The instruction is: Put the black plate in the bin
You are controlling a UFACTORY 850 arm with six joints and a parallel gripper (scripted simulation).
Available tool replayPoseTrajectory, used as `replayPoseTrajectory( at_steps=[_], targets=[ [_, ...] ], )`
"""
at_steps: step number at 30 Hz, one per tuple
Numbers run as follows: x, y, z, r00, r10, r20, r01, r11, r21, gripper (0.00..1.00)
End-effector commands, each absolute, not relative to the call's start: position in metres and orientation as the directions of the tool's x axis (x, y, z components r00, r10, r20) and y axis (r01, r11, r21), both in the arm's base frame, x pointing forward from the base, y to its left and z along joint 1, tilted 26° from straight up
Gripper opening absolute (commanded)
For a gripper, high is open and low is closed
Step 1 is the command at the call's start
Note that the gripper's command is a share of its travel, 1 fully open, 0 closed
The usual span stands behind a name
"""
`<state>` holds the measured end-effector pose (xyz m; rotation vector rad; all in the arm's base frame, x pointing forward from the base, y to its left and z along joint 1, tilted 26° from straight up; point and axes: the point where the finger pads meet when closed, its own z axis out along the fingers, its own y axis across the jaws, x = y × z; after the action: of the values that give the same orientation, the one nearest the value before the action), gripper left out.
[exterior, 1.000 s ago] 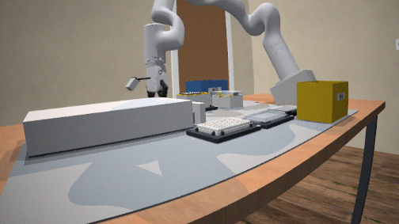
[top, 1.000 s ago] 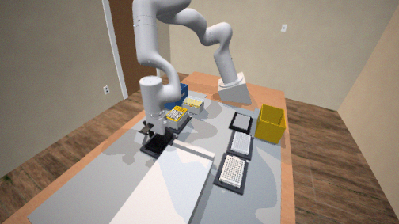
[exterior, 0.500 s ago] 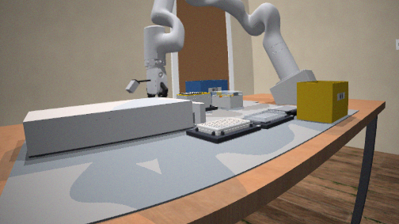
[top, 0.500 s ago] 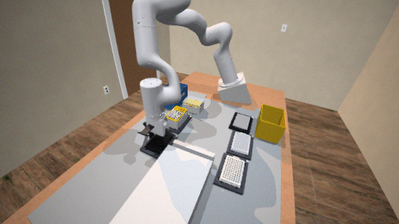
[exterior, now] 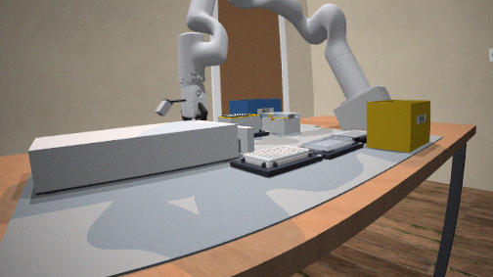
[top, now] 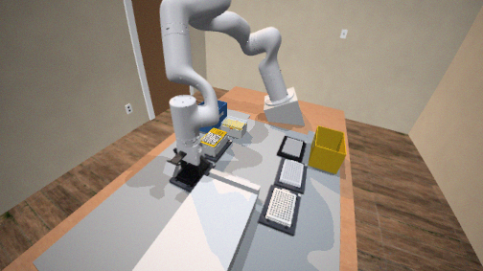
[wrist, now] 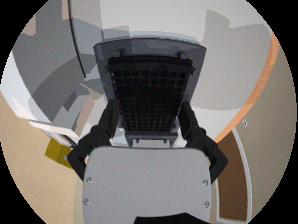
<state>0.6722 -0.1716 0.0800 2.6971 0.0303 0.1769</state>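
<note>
Beige-walled room, wooden tabletop (top: 335, 112) under a grey mat.
Tool (wrist: 147, 137) spread wide, gripping nothing, hanging directly over the black plate (wrist: 148, 91) in its dark nest (top: 179, 182) beside the long white housing (exterior: 132, 151); fingers flanking the plate's near end. Yellow bin (top: 327, 148) well apart, at the far right edge.

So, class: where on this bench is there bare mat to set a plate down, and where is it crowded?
Bare mat lies between the long white box and the row of three plate nests, and left of the box. Crowded: around the open hand over the black plate, beside the tip boxes and blue cooler.
</note>
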Motion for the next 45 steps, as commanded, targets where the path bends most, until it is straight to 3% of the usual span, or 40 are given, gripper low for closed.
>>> replayPoseTrajectory(
  at_steps=[1, 4, 5, 45],
  targets=[
    [0.673, -0.1714, 0.081, 0.991, 0.05, 0.122, -0.007, -0.905, 0.425, 1.0],
    [0.673, -0.1714, 0.081, 0.991, 0.05, 0.122, -0.007, -0.905, 0.425, 1.0],
    [0.6729, -0.1711, 0.0815, 0.991, 0.05, 0.122, -0.007, -0.905, 0.425, 0.0],
    [0.6728, -0.1709, 0.0819, 0.991, 0.05, 0.121, -0.007, -0.905, 0.425, 0.0]
  ],
)
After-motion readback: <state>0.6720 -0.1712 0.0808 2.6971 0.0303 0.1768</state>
